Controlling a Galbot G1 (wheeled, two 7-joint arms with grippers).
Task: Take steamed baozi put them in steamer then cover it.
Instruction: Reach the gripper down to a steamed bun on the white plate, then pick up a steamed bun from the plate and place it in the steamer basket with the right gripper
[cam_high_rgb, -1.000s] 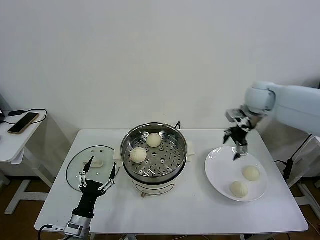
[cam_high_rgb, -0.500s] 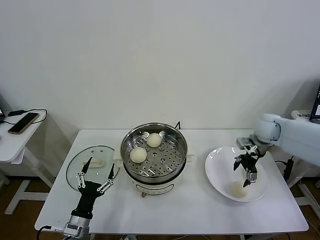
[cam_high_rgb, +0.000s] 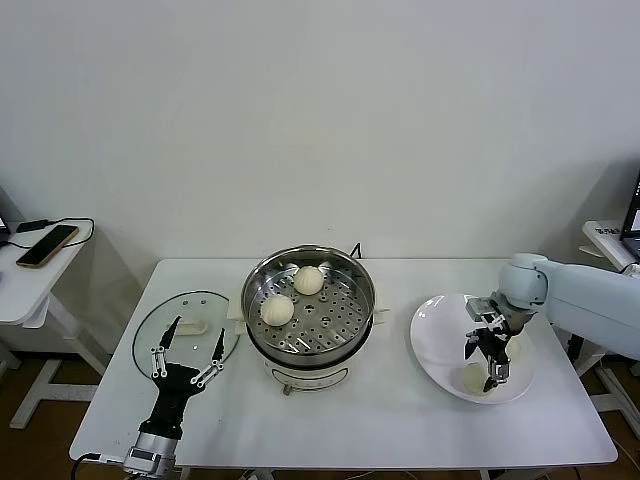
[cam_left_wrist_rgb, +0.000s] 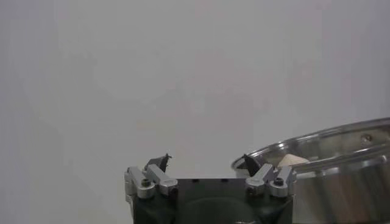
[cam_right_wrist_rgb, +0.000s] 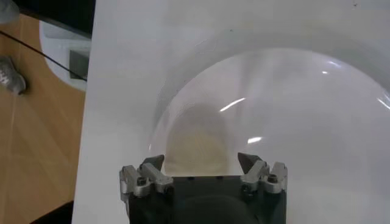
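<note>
Two baozi (cam_high_rgb: 277, 309) sit in the steamer (cam_high_rgb: 308, 310); right pincer (cam_high_rgb: 488, 362), open, straddles a third on the plate (cam_high_rgb: 432, 335); cover (cam_high_rgb: 186, 327) still off; left pincer (cam_high_rgb: 186, 352) open, empty

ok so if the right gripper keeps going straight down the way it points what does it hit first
Most likely the baozi on the white plate: the right gripper points down at it with jaws open on either side. How close they are is hard to judge.
</note>
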